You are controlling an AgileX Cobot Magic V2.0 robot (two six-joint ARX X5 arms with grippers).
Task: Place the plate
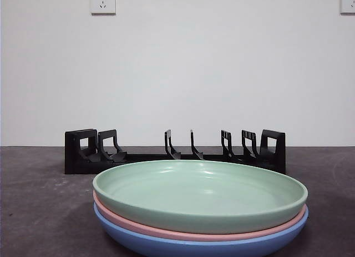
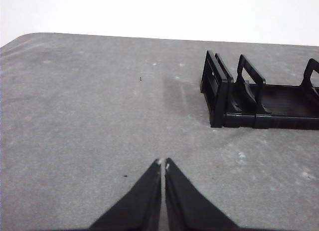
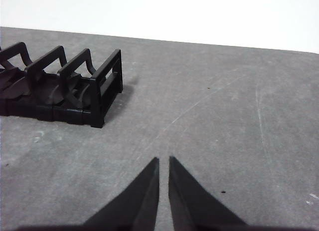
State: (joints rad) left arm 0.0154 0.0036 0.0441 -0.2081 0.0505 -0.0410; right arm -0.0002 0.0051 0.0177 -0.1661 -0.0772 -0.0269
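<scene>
Both arms waiting | left gripper [image 2: 163, 163], right gripper [image 3: 163, 160] jaws closed

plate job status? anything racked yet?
Done: nothing. The rack holds no plates; green plate, pink plate and blue plate sit stacked in front of it. In hand: nothing. Left hand and right hand are shut over bare table. Left: grasp a plate and slot it.
</scene>
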